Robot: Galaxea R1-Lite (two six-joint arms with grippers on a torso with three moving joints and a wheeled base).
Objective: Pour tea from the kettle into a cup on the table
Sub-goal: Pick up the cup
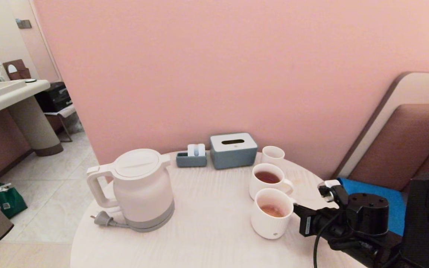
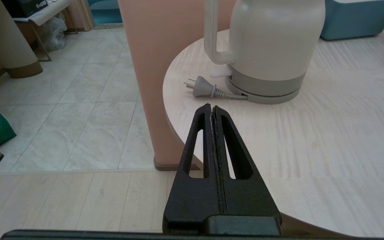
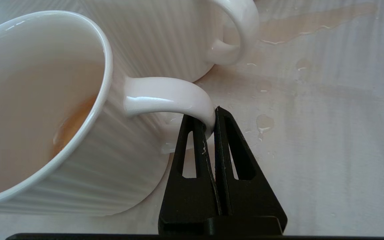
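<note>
Presently, pouring appears not yet begun at this moment, though spilled drops mark the table [image 1: 207,230] near the cups. At roughly nine o'clock on the tabletop, the kettle [image 1: 140,190] stands upright, lid on, plug lying loose beside its base, untouched. Just off the near edge, the left gripper [image 2: 212,108] hangs idle with fingers pressed together, holding nothing. At about four o'clock sits the cup [image 1: 272,213], a ribbed white mug holding a shallow pool of pale orange tea [image 1: 273,211]. The right gripper [image 3: 214,115] pinches its handle, fingers narrow. Judged remaining: positioning the cup, lifting the kettle, pouring.
</note>
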